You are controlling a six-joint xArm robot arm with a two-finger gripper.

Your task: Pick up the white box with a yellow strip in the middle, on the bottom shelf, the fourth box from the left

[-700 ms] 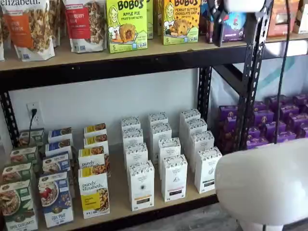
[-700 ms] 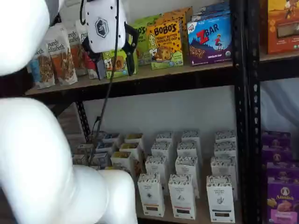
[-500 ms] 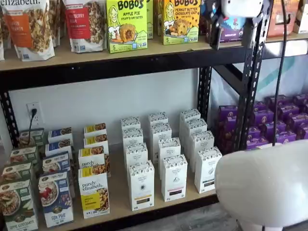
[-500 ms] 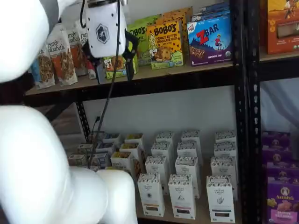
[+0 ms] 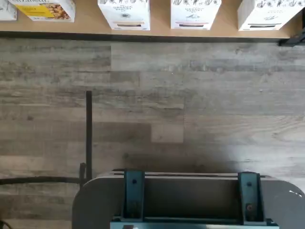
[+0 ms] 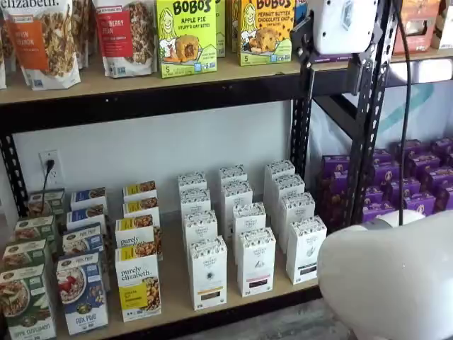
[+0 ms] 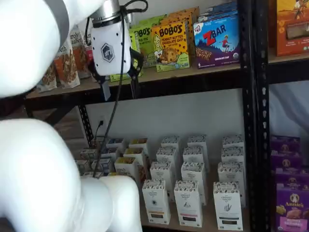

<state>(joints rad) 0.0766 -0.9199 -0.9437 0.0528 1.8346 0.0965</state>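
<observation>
The claw (image 7: 119, 88) hangs at the height of the upper board, its two black fingers spread apart with nothing between them. The white box (image 6: 208, 272) stands upright at the front edge of the bottom shelf (image 6: 177, 301), well below the claw and apart from it. To its left is a granola box (image 6: 139, 288); to its right, a carton (image 6: 256, 261) with a darker band.

Matt card white box (image 6: 207, 273) on light-wood bottom shelf (image 6: 173, 294); grey wood-grain plank floor (image 5: 190, 105).
</observation>
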